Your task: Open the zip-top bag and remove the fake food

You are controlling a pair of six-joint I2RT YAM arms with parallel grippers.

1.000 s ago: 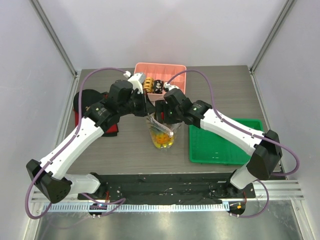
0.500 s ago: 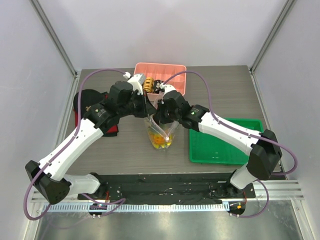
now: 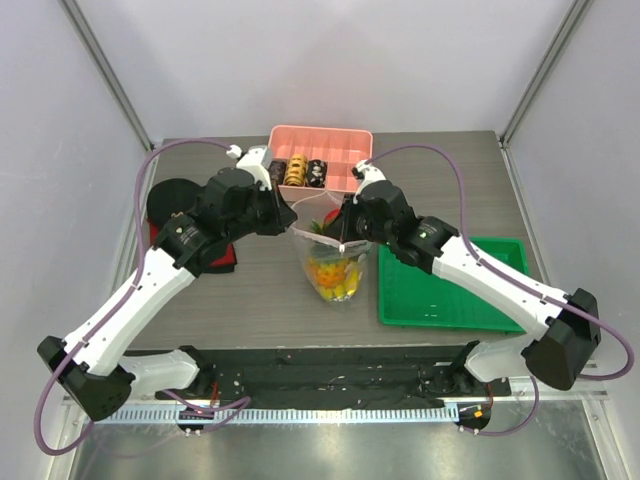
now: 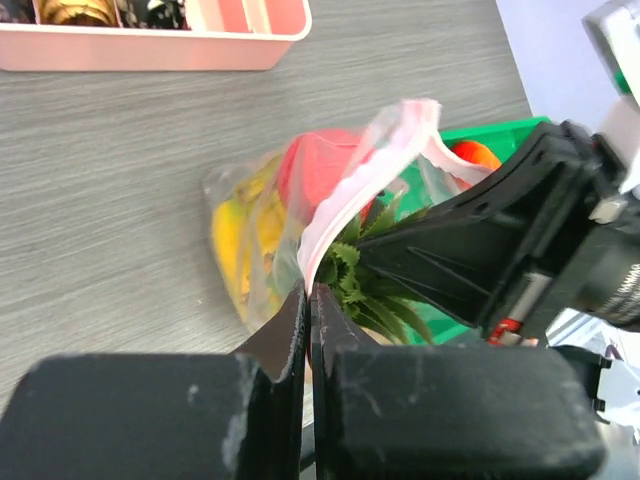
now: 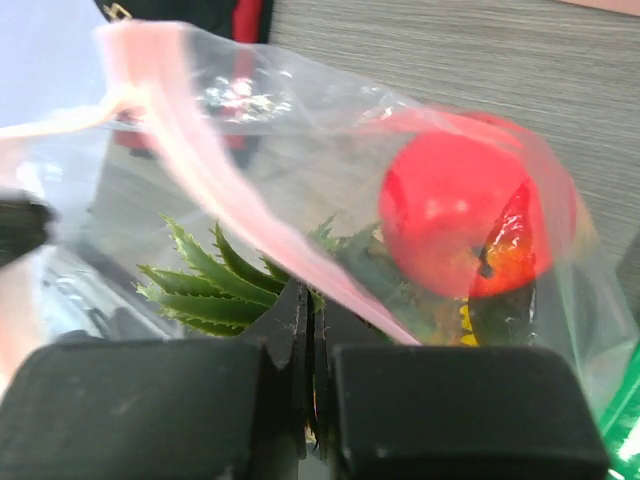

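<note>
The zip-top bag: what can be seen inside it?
Through the clear zip-top bag show a red round fruit, a green pineapple crown and a yellow piece. Beneath them more yellow and orange pieces show.

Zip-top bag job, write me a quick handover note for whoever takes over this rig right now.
Left gripper: jaws shut on one lip of the clear crinkly plastic zip-top bag, on its pinkish zip strip.
Right gripper: jaws shut on the green pineapple crown, inside the bag's mouth.
Bag is between them over the grey table, mouth open.
Glossy plastic fake food is inside: red round fruit, green pineapple crown, yellow pieces.
Done: bag opened.
Left: take the food out; one piece is out so far, in the green tray.
</note>
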